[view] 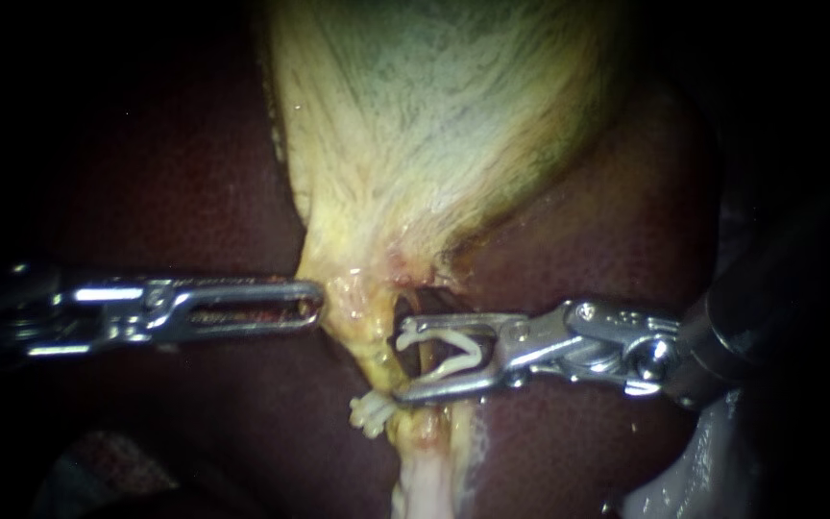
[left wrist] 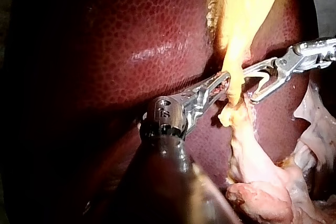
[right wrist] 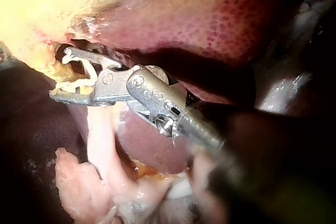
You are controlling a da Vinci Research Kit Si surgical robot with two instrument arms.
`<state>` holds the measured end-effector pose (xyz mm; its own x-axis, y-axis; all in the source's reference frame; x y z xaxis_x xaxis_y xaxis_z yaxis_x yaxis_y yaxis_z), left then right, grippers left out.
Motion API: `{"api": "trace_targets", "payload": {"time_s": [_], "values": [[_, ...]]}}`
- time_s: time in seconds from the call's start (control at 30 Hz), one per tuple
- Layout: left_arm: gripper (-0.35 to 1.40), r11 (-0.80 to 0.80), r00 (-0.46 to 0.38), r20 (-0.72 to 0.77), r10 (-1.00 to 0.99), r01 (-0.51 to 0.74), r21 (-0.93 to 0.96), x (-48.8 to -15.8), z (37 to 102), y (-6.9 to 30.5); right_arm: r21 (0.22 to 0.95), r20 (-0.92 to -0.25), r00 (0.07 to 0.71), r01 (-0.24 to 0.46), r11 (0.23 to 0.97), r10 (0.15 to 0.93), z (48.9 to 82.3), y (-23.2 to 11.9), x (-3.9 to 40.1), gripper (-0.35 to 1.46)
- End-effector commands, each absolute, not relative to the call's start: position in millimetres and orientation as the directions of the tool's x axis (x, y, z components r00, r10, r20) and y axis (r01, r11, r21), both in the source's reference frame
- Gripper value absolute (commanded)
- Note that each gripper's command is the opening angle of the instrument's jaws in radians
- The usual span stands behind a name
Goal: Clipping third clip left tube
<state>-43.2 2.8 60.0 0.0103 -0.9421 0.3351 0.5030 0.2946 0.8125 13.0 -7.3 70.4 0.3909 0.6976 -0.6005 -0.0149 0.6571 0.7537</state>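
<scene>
The endoscope sat close, facing the tube and clip; wrist cameras along the left instrument and right instrument shared both.

My left instrument and my right instrument are both bright polished metal at the tips, smooth and mirror-glossy. The clip in my right jaws looks like white plastic, smooth with a dull sheen, and the second clip on the tube looks the same. The liver is wet, glossy and finely pebbled. The gallbladder is fibrous and streaky, only faintly shiny
</scene>
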Motion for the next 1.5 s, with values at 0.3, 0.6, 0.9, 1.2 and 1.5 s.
{"api": "trace_targets", "payload": {"time_s": [0.3, 0.6, 0.9, 1.2, 1.5], "values": [[-0.35, 0.293, 0.007, 0.336, -0.942, 0.508, 0.810, -43.8, 60.1, 2.8, 0.749, -0.605, 0.388, -0.018, 0.662, 0.695, 70.9, -8.7, 15.6, 0.50], [-0.35, 0.293, 0.007, 0.336, -0.942, 0.507, 0.810, -44.2, 60.4, 2.9, 0.761, -0.612, 0.359, 0.023, 0.649, 0.705, 70.0, -9.4, 17.5, 0.49], [-0.35, 0.293, 0.008, 0.336, -0.942, 0.506, 0.811, -44.4, 60.4, 2.9, 0.766, -0.614, 0.333, 0.033, 0.642, 0.716, 69.7, -8.8, 18.5, 0.49], [-0.35, 0.293, 0.008, 0.336, -0.942, 0.506, 0.811, -44.5, 60.5, 2.9, 0.774, -0.611, 0.311, 0.042, 0.631, 0.729, 68.4, -7.8, 18.7, 0.47], [-0.35, 0.293, 0.008, 0.336, -0.942, 0.507, 0.811, -44.5, 60.5, 2.9, 0.776, -0.609, 0.310, 0.042, 0.630, 0.730, 68.0, -7.6, 18.7, 0.42]]}}
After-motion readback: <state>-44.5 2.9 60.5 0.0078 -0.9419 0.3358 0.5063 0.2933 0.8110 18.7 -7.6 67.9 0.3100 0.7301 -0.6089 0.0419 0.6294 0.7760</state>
